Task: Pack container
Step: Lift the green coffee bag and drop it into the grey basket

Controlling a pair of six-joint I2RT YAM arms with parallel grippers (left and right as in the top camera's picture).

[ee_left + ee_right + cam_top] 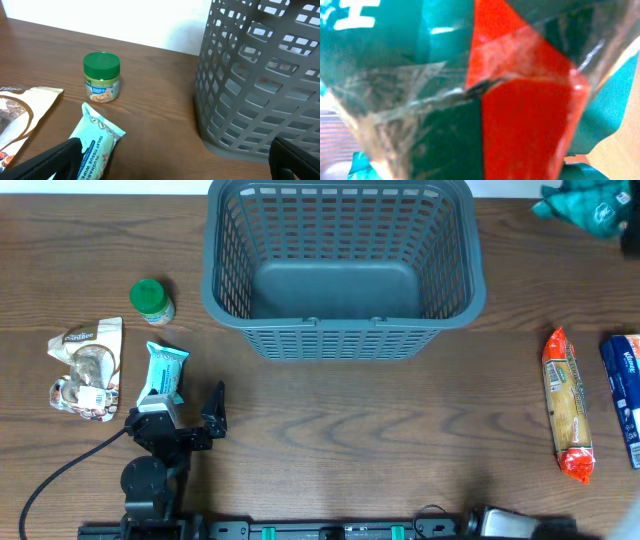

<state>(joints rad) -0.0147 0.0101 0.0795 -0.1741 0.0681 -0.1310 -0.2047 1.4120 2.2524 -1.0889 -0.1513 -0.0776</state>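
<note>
Basket (340, 338) stands upright at the far middle of the surface (380, 440). It is dark grey with slotted sides and a thick rim, and its solid bottom is in plain view from overhead. A small jar (152, 301) with a green lid stands to its left, near the basket but apart from it.

Closer to the front left lie a brown and white pouch (88, 366) and, just beside it, a light teal wipes packet (165, 370). The left pincer (185, 396) is at the near end of that packet with its jaws spread as wide as they go and nothing between them. One finger overlaps the packet's near end in the overhead view, and the other is out over bare wood. Whether that finger touches the packet cannot be told.

Far to the right, well apart from the basket, a long cracker packet (568, 405) with orange ends lies beside a blue packet (622, 395) at the picture's edge.

A teal bag (583, 204) shows at the far right corner, beyond the basket's right side. Crinkled teal and red plastic fills the right wrist view and hides the fingers there. The right pincer is closed tight, and it seems to have this bag pinched.
</note>
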